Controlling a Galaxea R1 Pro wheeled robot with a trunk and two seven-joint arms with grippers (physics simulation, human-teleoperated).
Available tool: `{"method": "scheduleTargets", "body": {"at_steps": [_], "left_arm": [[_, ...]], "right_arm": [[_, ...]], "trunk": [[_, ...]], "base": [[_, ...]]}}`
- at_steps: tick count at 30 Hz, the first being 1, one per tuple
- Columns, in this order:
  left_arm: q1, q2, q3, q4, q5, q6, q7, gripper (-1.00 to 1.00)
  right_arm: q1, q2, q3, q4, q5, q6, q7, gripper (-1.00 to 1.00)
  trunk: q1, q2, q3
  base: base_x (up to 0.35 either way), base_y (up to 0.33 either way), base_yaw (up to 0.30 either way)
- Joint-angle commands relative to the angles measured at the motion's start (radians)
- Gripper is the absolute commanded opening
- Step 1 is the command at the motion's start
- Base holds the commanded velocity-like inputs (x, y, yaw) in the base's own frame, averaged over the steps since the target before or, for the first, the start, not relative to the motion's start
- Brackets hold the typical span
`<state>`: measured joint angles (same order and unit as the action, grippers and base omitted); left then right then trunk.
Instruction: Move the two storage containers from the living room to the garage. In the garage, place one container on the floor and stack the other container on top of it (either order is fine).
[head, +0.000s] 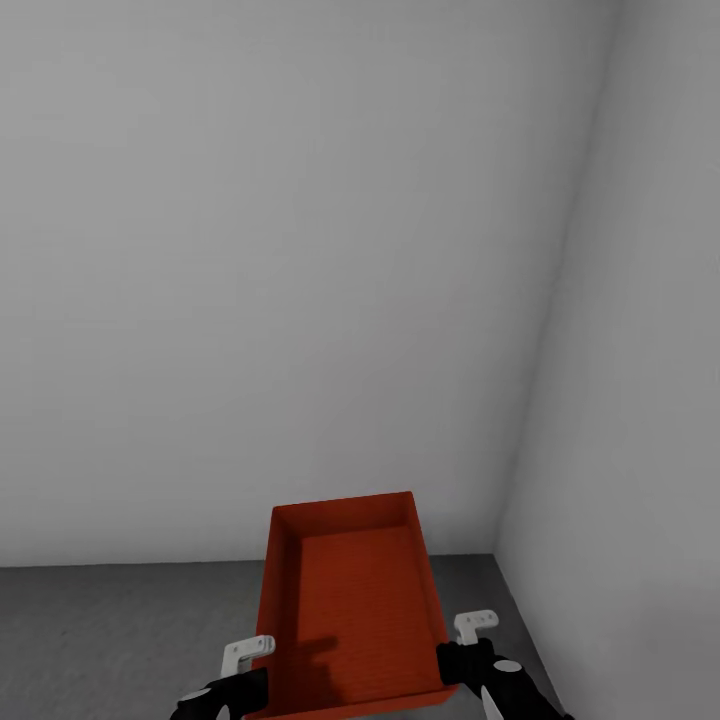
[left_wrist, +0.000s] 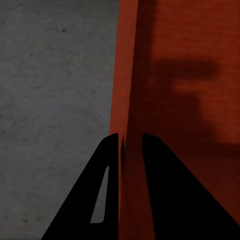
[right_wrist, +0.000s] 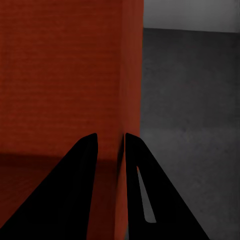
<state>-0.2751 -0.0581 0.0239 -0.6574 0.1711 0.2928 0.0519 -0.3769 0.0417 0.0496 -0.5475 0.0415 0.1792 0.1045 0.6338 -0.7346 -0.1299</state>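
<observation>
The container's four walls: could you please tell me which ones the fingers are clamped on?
The container is held by its two long side walls: left gripper on one, right gripper on the other; the short end walls are free.

Two walls are recorded in the head view. The front wall is seen as a plain, pale grey surface, evenly lit, with slight darkening noted toward its right. The side wall is seen at the right, in the same pale grey, rendered a shade lighter. The two are joined at a vertical corner seam, which is drawn slanted by the camera angle. The front wall is met by the floor along a straight, sharp line at the floor's far edge. In the right wrist view, a pale grey strip of wall is observed, blurred; which wall cannot be determined.
</observation>
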Motion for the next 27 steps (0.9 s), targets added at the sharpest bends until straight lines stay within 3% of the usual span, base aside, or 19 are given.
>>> {"method": "scheduleTargets", "body": {"at_steps": [1, 11, 27], "left_arm": [[0.001, 0.018, 0.000, -0.004, -0.051, -0.070, 0.029, -1.00], [0.001, 0.018, -0.001, -0.004, -0.051, -0.069, 0.029, -1.00], [0.001, 0.018, -0.001, -0.004, -0.051, -0.070, 0.029, -1.00]], "right_arm": [[-0.001, 0.000, -0.004, 0.000, -0.049, 0.006, 0.037, -1.00], [-0.001, -0.001, -0.004, 0.000, -0.049, 0.006, 0.037, -1.00], [-0.001, -0.001, -0.004, 0.000, -0.049, 0.006, 0.037, -1.00]], "trunk": [[0.000, -0.001, -0.002], [0.000, -0.001, -0.002], [0.000, -0.001, -0.002]], "base": [[0.001, -0.075, 0.000], [0.000, -0.232, 0.000], [0.000, -0.007, 0.000]]}}
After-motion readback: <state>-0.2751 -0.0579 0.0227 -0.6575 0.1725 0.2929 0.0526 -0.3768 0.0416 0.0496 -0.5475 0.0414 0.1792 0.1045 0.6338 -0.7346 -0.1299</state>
